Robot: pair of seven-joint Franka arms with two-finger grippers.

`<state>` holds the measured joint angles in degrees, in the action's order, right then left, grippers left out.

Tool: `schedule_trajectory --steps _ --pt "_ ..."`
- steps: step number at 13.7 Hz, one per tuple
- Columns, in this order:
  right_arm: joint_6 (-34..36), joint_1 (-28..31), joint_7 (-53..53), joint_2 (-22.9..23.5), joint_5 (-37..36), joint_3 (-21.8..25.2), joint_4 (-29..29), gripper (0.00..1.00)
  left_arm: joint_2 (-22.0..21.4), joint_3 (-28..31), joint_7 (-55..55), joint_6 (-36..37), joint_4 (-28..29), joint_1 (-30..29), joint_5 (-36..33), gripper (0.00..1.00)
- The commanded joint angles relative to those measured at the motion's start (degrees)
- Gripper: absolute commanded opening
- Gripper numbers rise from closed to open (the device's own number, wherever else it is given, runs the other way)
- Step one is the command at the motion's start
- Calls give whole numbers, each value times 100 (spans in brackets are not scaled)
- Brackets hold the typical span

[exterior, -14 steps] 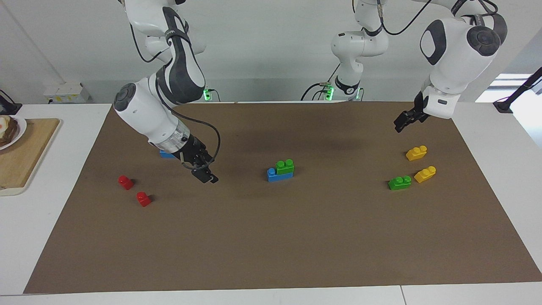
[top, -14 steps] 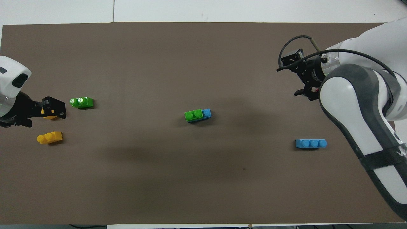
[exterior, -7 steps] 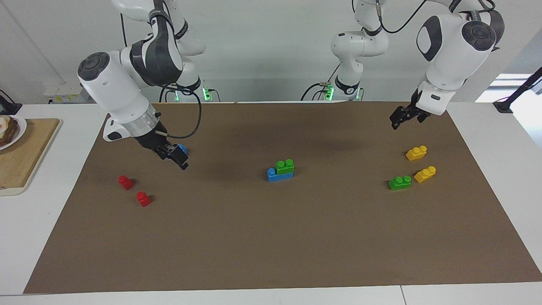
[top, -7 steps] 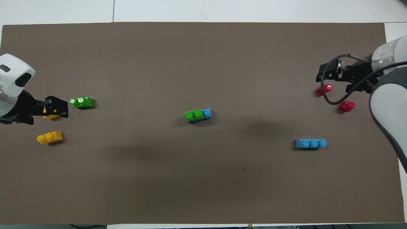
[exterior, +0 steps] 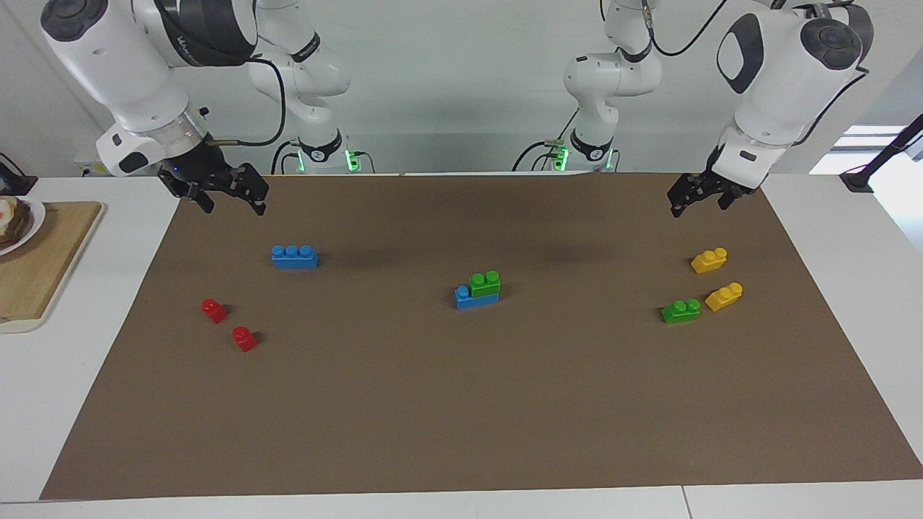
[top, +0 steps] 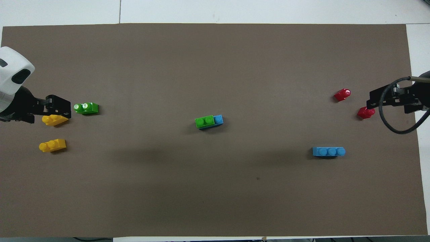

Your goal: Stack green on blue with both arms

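Loose green brick (exterior: 681, 311) lies near the mat's left-arm edge, long axis along the table; left gripper (exterior: 698, 196) hangs over that corner, seemingly open, empty. Right gripper (exterior: 225, 193) likewise.

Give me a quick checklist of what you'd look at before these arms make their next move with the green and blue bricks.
1. One green brick seated on a blue brick mid-mat: ok.
2. Spare green brick lying free beside two yellow bricks: ok.
3. Spare blue brick lying free, studs up: ok.
4. Left gripper open, empty, raised above the mat near the yellow bricks: ok.
5. Right gripper open, empty, raised over the mat's edge: ok.
6. Red bricks apart from the spare blue brick: ok.
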<state>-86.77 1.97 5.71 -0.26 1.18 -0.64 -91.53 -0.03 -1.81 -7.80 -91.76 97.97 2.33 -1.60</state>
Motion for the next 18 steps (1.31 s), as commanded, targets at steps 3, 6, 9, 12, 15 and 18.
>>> schedule_trajectory --steps 3,6,9,12,15,18 --pt "90 75 -176 -88 -171 -50 12 99 153 120 85 203 -252 136 63 100" --pt "46 67 -167 -97 -293 -59 -6 99 39 120 85 238 -235 189 54 100" --pt "29 66 -193 -132 -303 -59 -5 99 -94 207 103 220 -217 241 63 100" --pt "2 75 -377 -132 -391 -59 -14 99 -120 243 103 168 -164 250 80 100" --pt "11 75 -378 -132 -391 -59 -14 99 -155 269 103 194 -156 277 72 100" --pt "-6 75 -369 -132 -408 -59 -23 99 -147 260 103 264 -225 277 72 100"
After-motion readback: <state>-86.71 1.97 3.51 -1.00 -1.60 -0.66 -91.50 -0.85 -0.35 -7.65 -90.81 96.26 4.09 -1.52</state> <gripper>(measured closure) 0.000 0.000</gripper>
